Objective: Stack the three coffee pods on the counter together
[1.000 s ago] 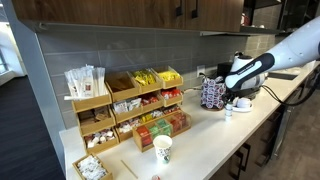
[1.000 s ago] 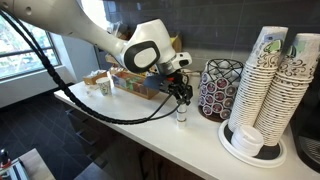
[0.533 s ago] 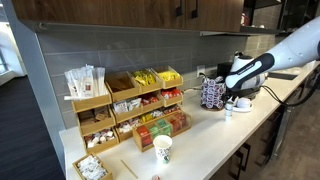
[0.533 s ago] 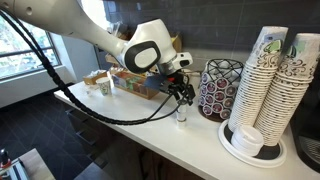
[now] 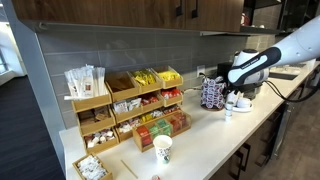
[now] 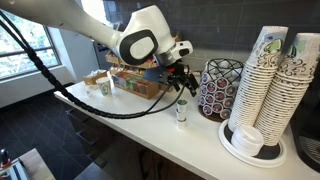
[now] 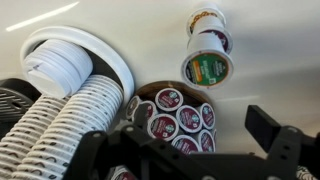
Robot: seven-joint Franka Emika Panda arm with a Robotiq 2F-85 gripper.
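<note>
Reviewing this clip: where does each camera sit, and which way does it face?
Exterior view: beyond the snack organizer, looking along the counter toward the arm at the far end.
Exterior view: opposite end, beside the cup stacks, facing back along the counter; arm and tool show.
Wrist view: above the counter, looking down; the open tool edges the bottom.
Shared: all three show the stacked coffee pods and the wire pod holder.

The counter [image 6: 140,122] carries stacked coffee pods [image 6: 181,114], a wire pod holder [image 6: 220,90], a cup tray [image 6: 250,151] and a paper cup [image 5: 162,149]
</note>
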